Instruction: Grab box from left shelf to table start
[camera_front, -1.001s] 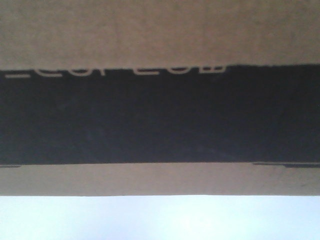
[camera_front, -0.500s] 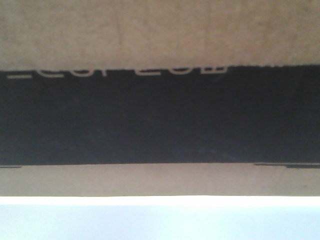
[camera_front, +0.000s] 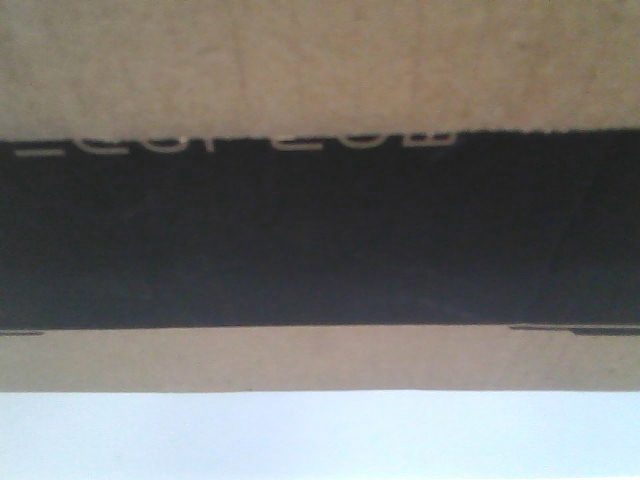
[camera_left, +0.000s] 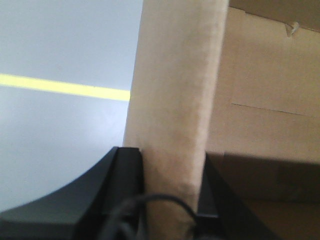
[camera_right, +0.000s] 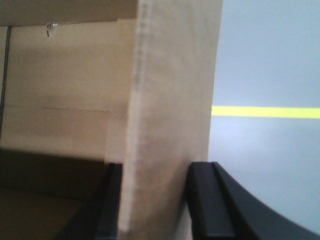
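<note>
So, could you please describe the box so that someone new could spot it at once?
In the front view, the box fills nearly the whole frame above a pale strip. In the wrist views, upright panels of it sit clamped in the left gripper and the right gripper. Unlike the plain surroundings, it is brown cardboard with a broad black band and pale lettering.

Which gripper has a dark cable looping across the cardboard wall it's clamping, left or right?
The left gripper: a thin dark cable curves across the box wall between its fingers. The right gripper clamps bare cardboard, no cable showing.
</note>
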